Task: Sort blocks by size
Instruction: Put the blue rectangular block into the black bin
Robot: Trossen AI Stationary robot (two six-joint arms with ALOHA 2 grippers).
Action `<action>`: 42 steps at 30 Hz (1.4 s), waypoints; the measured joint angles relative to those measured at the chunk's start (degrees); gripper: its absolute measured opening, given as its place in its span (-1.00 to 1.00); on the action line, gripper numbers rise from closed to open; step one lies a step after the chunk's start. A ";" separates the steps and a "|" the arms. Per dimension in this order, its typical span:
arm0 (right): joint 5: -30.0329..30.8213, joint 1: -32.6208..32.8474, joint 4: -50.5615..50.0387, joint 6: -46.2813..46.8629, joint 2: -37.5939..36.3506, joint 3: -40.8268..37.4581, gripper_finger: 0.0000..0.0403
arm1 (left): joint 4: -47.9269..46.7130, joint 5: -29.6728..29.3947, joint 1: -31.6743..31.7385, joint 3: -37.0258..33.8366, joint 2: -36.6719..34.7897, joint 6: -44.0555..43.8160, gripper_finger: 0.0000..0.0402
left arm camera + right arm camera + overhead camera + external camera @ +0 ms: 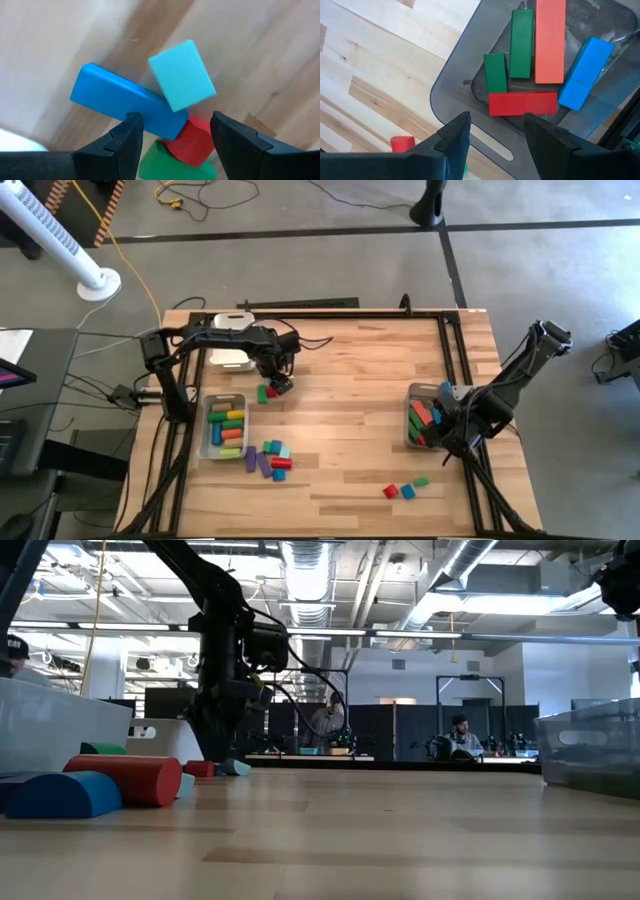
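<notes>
My left gripper (279, 380) is open, low over a small cluster of blocks (267, 392) at the table's left middle. In the left wrist view its fingers (131, 131) stand on either side of a red block (192, 145) and the end of a blue bar (120, 105). A teal cube (182, 75) and a green block (162, 164) lie beside them. My right gripper (495, 135) is open and empty over the near rim of the right bin (414, 420). That bin holds green, orange, red and blue bars (522, 102).
A clear bin (208, 442) with several coloured blocks stands at the left, with a loose pile of blocks (268, 460) beside it. Three small blocks (405, 489) lie near the front right. A white tray (232, 345) sits at the far left. The table's middle is bare wood.
</notes>
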 joint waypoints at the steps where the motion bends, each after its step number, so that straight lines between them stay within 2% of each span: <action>1: 0.01 0.00 0.00 -0.02 0.02 0.00 0.06 | 0.03 0.78 -0.23 0.00 0.00 0.66 0.09; 9: -0.01 0.00 -0.09 0.00 0.02 0.00 0.06 | 0.87 5.40 -2.99 0.00 0.02 5.86 0.09; 19: -0.02 0.00 -0.06 -0.04 0.02 0.00 0.06 | -0.56 10.97 -6.34 -0.07 -2.36 7.11 0.09; 22: -0.02 0.00 -0.07 -0.04 0.02 0.00 0.06 | -1.87 9.89 -6.79 -0.07 -3.17 3.38 0.09; 27: -0.02 0.00 -0.06 -0.14 0.02 0.00 0.06 | -6.51 2.09 -6.69 0.84 -3.85 -5.59 0.09; 39: 0.21 0.00 -0.81 -1.81 0.02 0.00 0.06 | 2.68 1.99 -7.10 0.98 -3.85 -15.08 0.09; 42: 1.34 0.00 -0.84 -2.09 0.00 0.00 0.06 | 2.93 0.36 -7.12 0.98 -3.85 -17.09 0.09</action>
